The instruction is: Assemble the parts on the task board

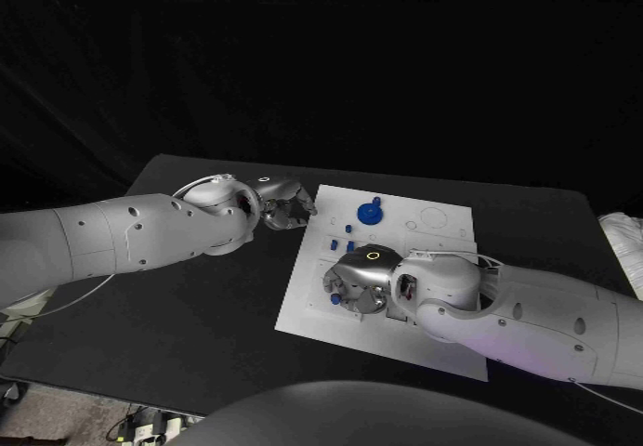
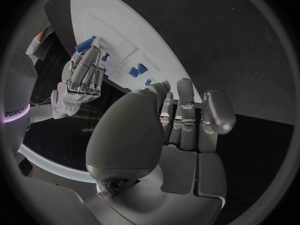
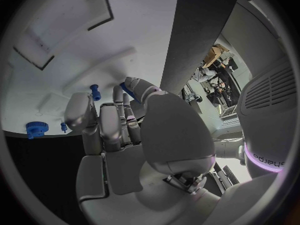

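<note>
The white board is seen lying on the black table, with both hands of the robot brought close to it. The right hand is lowered over the near part of the board, its fingers curled down toward the surface; a small blue piece is seen just beside its fingertips, and in the right wrist view a blue piece sits right at the fingertips. Whether that piece is actually pinched cannot be told. Another small blue peg is seen standing on the board just beyond the fingers, and a blue gear lies further off to one side.

The left hand is held at the board's far-left edge, fingers drawn together, with nothing seen between them. Small blue pieces are set on the board near its fingertips, and a larger round blue part lies a little beyond them.
</note>
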Motion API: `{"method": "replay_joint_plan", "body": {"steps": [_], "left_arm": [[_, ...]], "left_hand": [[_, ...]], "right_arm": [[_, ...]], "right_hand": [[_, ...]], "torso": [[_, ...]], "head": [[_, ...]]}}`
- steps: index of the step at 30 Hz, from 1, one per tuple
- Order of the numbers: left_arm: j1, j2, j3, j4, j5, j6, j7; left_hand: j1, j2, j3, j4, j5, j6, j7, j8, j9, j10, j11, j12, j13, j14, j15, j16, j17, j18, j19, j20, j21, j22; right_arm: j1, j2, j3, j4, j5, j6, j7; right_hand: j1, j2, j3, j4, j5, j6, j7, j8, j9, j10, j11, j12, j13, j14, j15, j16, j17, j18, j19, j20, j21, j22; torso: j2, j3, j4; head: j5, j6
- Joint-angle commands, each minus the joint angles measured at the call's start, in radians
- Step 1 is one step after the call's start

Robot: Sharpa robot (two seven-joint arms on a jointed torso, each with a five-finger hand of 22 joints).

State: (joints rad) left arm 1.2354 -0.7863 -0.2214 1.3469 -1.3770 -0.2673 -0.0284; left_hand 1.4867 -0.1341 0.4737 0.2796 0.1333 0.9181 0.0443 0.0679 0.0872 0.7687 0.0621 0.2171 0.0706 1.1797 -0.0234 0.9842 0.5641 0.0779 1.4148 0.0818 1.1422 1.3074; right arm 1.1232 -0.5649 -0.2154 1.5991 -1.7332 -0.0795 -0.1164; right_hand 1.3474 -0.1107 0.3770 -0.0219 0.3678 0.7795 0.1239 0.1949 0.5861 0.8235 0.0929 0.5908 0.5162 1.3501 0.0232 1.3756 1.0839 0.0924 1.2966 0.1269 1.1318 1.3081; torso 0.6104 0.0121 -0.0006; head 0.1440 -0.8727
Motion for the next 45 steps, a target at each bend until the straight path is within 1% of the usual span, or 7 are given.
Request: {"method": "replay_joint_plan", "body": {"steps": [1, 8, 21, 26, 29, 40, 45], "left_arm": [[0.0, 0.001, 0.001, 0.002, 0.004, 0.015, -0.004], [0.0, 0.001, 0.001, 0.003, 0.004, 0.017, -0.006], [0.0, -0.002, 0.001, 0.005, 0.004, 0.018, -0.007], [0.0, -0.002, 0.001, 0.005, 0.004, 0.019, -0.007], [0.0, -0.002, 0.001, 0.005, 0.004, 0.019, -0.007], [0.0, -0.001, 0.001, 0.005, 0.004, 0.022, -0.007], [-0.001, 0.001, 0.001, 0.005, 0.004, 0.023, -0.006]], "left_hand": [[0.01, 0.002, 0.005, 0.0, 0.004, 0.001, 0.008, 0.0, -0.001, 0.004, 0.001, 0.007, 0.0, -0.005, -0.001, -0.007, -0.001, 0.006, -0.005, 0.001, -0.007, 0.152], [0.01, 0.002, 0.005, 0.0, 0.004, 0.001, 0.008, 0.0, -0.001, 0.004, 0.001, 0.007, 0.0, -0.005, -0.001, -0.007, -0.001, 0.006, -0.005, 0.001, -0.007, 0.152], [0.011, 0.001, 0.006, -0.001, 0.004, 0.0, 0.008, 0.0, -0.002, 0.003, 0.002, 0.006, 0.0, -0.008, 0.0, -0.01, -0.005, 0.006, -0.007, 0.001, -0.009, 0.152], [0.011, 0.001, 0.006, -0.001, 0.004, 0.0, 0.008, 0.0, -0.002, 0.003, 0.002, 0.006, 0.0, -0.008, 0.0, -0.01, -0.005, 0.006, -0.007, 0.001, -0.009, 0.152], [0.011, 0.001, 0.006, -0.001, 0.004, 0.0, 0.008, 0.0, -0.002, 0.003, 0.002, 0.006, 0.0, -0.008, 0.0, -0.01, -0.005, 0.006, -0.007, 0.001, -0.009, 0.152], [0.011, 0.001, 0.006, -0.001, 0.004, 0.0, 0.008, 0.0, -0.002, 0.003, 0.002, 0.006, 0.0, -0.008, 0.0, -0.01, -0.005, 0.006, -0.007, 0.001, -0.009, 0.152], [0.011, 0.001, 0.006, -0.001, 0.004, 0.0, 0.008, 0.0, -0.002, 0.003, 0.002, 0.006, 0.0, -0.008, 0.0, -0.01, -0.005, 0.006, -0.007, 0.001, -0.009, 0.152]], "right_arm": [[-0.001, -0.001, 0.0, 0.002, -0.016, 0.011, -0.011], [-0.001, -0.003, 0.0, 0.002, -0.014, -0.005, -0.005], [-0.001, -0.018, 0.0, 0.013, -0.009, -0.064, 0.034], [-0.001, -0.02, 0.0, 0.017, 0.009, -0.086, 0.046], [-0.001, -0.02, 0.0, 0.015, 0.019, -0.093, 0.047], [-0.002, -0.017, 0.0, 0.009, 0.045, -0.083, 0.047], [-0.003, -0.016, 0.0, 0.009, 0.05, -0.082, 0.049]], "right_hand": [[-0.014, 0.001, 0.003, 0.002, -0.008, -0.005, 0.001, -0.006, -0.002, -0.006, 0.001, -0.002, 0.002, -0.009, 0.001, -0.003, -0.002, 0.008, -0.007, 0.001, -0.005, 0.127], [-0.033, -0.004, -0.011, 0.014, -0.07, -0.005, 0.001, -0.025, -0.019, -0.018, 0.005, 0.004, 0.013, -0.012, 0.006, -0.002, -0.003, 0.009, -0.008, 0.008, -0.011, 0.126], [-0.117, -0.025, -0.153, 0.087, -0.291, -0.059, 0.019, -0.078, -0.054, -0.112, 0.016, 0.056, 0.077, -0.019, 0.017, -0.001, -0.012, 0.011, -0.008, 0.02, -0.03, 0.125], [-0.147, -0.025, -0.216, 0.142, -0.31, -0.062, 0.023, -0.082, -0.059, -0.146, 0.02, 0.085, 0.104, -0.022, 0.02, 0.001, -0.014, 0.011, -0.01, 0.023, -0.038, 0.125], [-0.151, -0.012, -0.226, 0.161, -0.276, -0.054, 0.027, -0.078, -0.06, -0.157, 0.021, 0.097, 0.114, -0.022, 0.022, 0.003, -0.013, 0.011, -0.009, 0.024, -0.039, 0.125], [-0.137, 0.021, -0.214, 0.151, 0.043, -0.001, 0.027, -0.054, -0.054, -0.183, 0.025, 0.119, 0.133, -0.038, 0.026, 0.004, -0.025, 0.014, -0.022, 0.029, -0.059, 0.122], [-0.138, 0.02, -0.201, 0.145, 0.107, 0.002, 0.026, -0.053, -0.053, -0.183, 0.026, 0.12, 0.133, -0.039, 0.026, 0.006, -0.025, 0.015, -0.022, 0.029, -0.06, 0.122]], "torso": [[0.001, -0.0002, 0.0], [0.0, -0.0003, 0.0], [0.001, -0.0003, 0.0006], [0.0, -0.0009, -0.0002], [-0.001, -0.0011, -0.0002], [0.0, -0.0005, 0.0002], [0.0, -0.0005, 0.0007]], "head": [[-0.001, 0.0], [0.0, 0.0], [0.002, 0.0], [0.002, 0.0], [0.001, 0.0], [-0.001, 0.0], [-0.001, 0.0]]}}
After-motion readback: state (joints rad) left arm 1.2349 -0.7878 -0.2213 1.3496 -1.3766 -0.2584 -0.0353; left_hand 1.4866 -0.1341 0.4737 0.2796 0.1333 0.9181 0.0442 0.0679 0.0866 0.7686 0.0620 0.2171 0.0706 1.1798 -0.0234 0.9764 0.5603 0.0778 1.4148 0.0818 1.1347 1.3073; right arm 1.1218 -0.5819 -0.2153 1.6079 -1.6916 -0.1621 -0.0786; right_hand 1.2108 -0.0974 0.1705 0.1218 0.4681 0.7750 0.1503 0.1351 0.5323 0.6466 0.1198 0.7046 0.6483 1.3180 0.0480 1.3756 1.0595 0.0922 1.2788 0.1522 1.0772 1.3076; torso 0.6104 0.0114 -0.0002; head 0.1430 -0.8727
